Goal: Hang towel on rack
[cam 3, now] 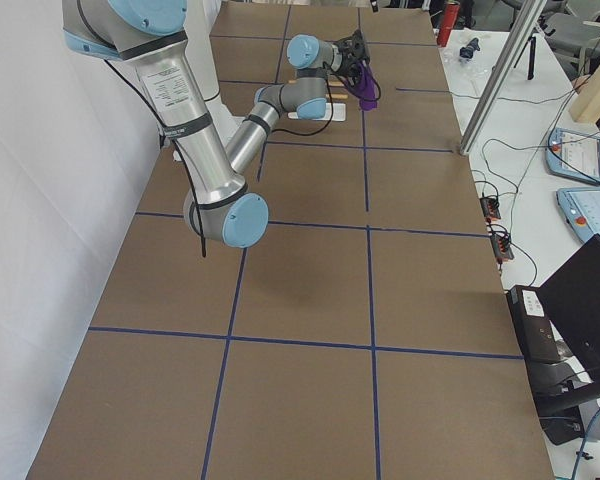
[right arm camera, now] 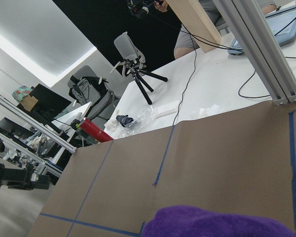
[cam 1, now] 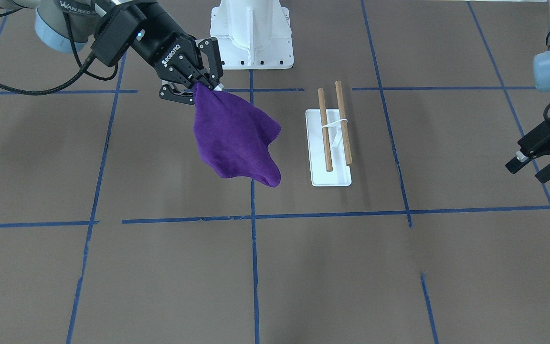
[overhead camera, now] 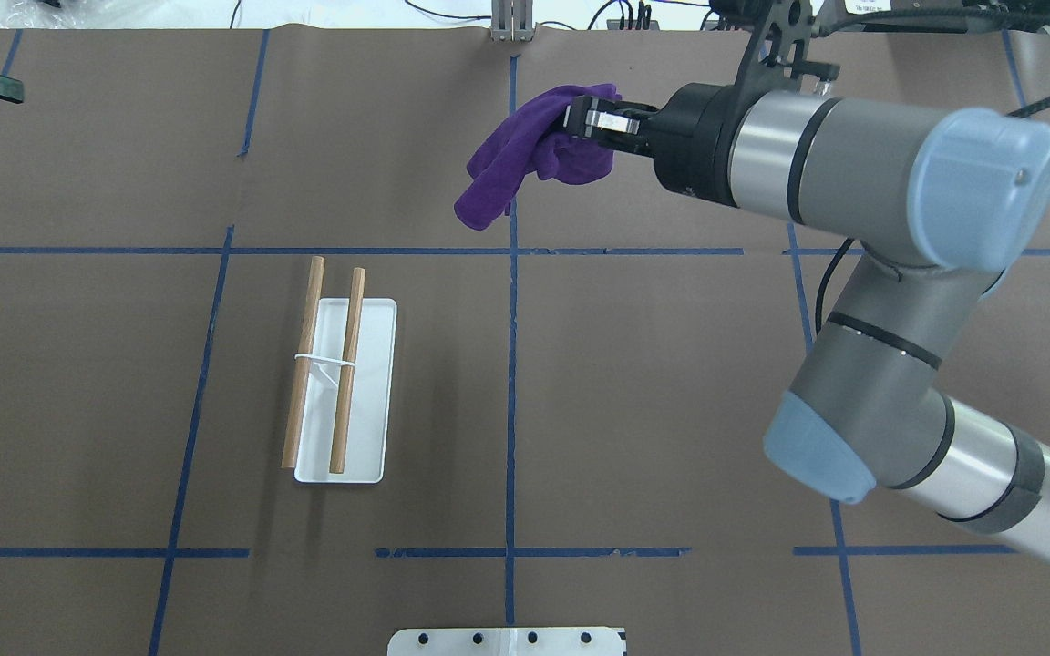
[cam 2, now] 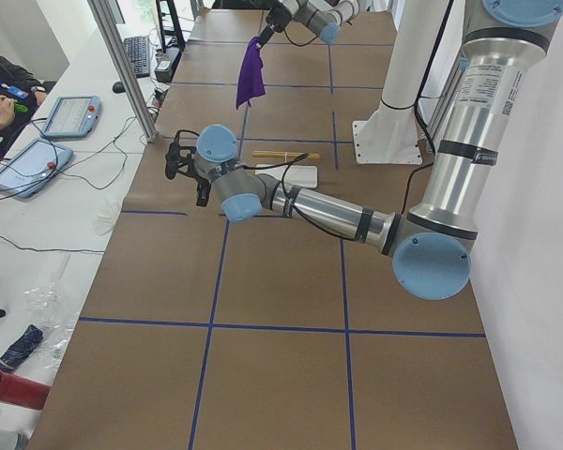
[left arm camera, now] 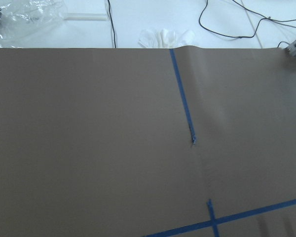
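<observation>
Dangling from the right gripper (cam 1: pixel 204 85), the purple towel (cam 1: pixel 237 138) hangs in the air with one corner pinched between the closed fingers and the rest drooping in loose folds. It is held off to the robot's right of the rack (cam 1: pixel 336 136), apart from it and touching neither rod. From overhead, the gripper's fingers are half buried in the bunched cloth. How high the cloth's lower edge hangs above the table (cam 1: pixel 160 267) is hard to judge.

The rack stands upright on its flat white base (cam 1: pixel 331 177), its two brown wooden rods (cam 1: pixel 325 129) lying parallel above it and both bare. The white upright shows between the rods in the top-down view.

On the rack's other side and well away from it, the left gripper (cam 1: pixel 530 169) hovers over the table with its fingers spread and nothing between them. The front-facing view cuts it off at the edge, and overhead only a sliver of it shows in the corner.

The right wrist camera catches just a purple hump of towel along its bottom edge. The left wrist camera shows mostly brown table cover and blue tape lines (left arm camera: pixel 182 98). Beyond the rack, on the robot's side, the white bolted pedestal (cam 1: pixel 251 38) is cropped at the top of the front-facing view.
</observation>
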